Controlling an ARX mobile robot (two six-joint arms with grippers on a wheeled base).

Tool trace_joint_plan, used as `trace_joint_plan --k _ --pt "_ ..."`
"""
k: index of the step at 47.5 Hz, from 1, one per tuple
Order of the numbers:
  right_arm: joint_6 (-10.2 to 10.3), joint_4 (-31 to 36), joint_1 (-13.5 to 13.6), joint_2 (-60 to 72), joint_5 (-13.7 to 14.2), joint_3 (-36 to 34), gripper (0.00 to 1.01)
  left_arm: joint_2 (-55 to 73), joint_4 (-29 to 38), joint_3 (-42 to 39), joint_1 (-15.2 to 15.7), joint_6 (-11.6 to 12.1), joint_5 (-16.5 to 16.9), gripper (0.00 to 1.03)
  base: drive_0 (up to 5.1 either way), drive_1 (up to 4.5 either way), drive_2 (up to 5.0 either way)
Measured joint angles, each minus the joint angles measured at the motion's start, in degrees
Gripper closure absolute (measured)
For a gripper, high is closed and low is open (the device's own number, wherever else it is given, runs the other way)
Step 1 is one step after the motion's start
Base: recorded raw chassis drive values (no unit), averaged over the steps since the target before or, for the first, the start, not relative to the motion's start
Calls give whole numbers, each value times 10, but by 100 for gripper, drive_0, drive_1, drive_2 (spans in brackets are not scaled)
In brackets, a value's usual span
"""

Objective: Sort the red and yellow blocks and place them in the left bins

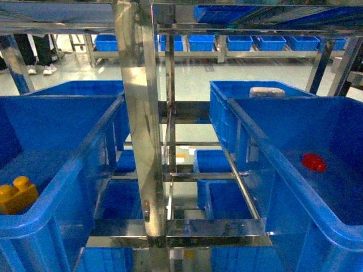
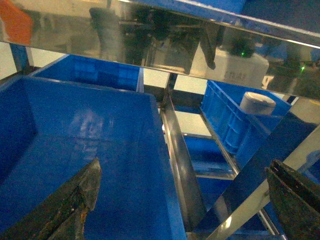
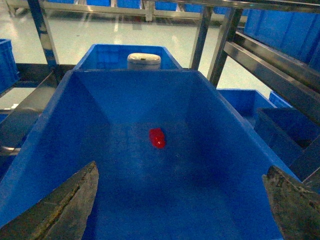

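The yellow block [image 1: 17, 194] lies at the near left corner inside the big left bin [image 1: 85, 164]. A second blue bin [image 1: 85, 88] stands behind it. The red block [image 1: 313, 162] [image 3: 157, 138] rests on the floor of the right-hand crate [image 1: 283, 164]. My right gripper [image 3: 181, 202] hangs open over that crate's near end, short of the red block, with nothing between its fingers. My left gripper [image 2: 182, 200] is open and empty, straddling the right rim of the left bin [image 2: 160, 150]. Neither gripper shows in the head view.
A shiny steel post [image 1: 144, 141] and rack rails [image 1: 176, 232] run between the crates. A steel beam [image 2: 200, 45] passes overhead. A white round object [image 1: 266, 92] [image 3: 144, 60] sits in the far right crate. Small blue bins [image 1: 227, 42] line distant shelving.
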Motion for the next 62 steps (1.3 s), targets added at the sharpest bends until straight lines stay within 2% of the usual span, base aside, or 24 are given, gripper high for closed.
trace_joint_plan --k 9,11,13,15,18,19,20,21,25,29,30,31,32,36,40,44,47,62 --pt "1 8 0 1 -2 -1 3 2 0 -1 3 -4 -6 5 0 0 0" --pt "10 90 -5 12 -28 -20 9 2 0 -1 3 -4 -7 5 0 0 0" --pt "16 123 -4 12 -45 -32 14 2 20 -5 3 0 -5 6 0 0 0" --pt "23 165 -3 3 -56 -59 24 -4 93 -34 10 30 4 15 0 0 0" --pt "26 174 0 -10 -57 -77 31 -18 129 -63 16 60 13 24 0 0 0" --pt "27 172 4 -18 -53 -83 35 -21 132 -68 17 68 15 26 0 0 0" --pt "29 169 17 -28 -32 -89 40 -31 138 -83 20 82 17 31 0 0 0" --pt "31 168 26 -36 -24 -93 44 -36 138 -91 23 90 19 35 0 0 0" --pt "31 159 44 -67 -23 -106 59 -55 139 -114 34 108 29 49 0 0 0" --pt "32 147 45 -89 -19 -115 71 -74 139 -129 41 117 34 62 0 0 0" --pt "32 142 44 -95 -19 -119 75 -79 139 -133 48 118 42 66 0 0 0" --pt "32 135 43 -104 -19 -124 81 -87 137 -140 64 120 67 71 0 0 0" --pt "32 128 41 -115 -19 -130 86 -96 136 -147 80 122 78 77 0 0 0" --pt "32 114 41 -140 -19 -139 99 -113 132 -159 94 122 80 89 0 0 0" --pt "33 95 41 -166 -18 -147 99 -133 124 -171 92 122 87 102 0 0 0" --pt "34 77 41 -199 -18 -156 99 -156 113 -186 89 123 87 101 0 0 0" --pt "34 108 41 -198 -18 -172 99 -170 105 -193 90 123 87 101 0 0 0" --pt "34 -18 41 -321 -17 -177 99 -252 52 -218 90 123 87 101 0 0 0"
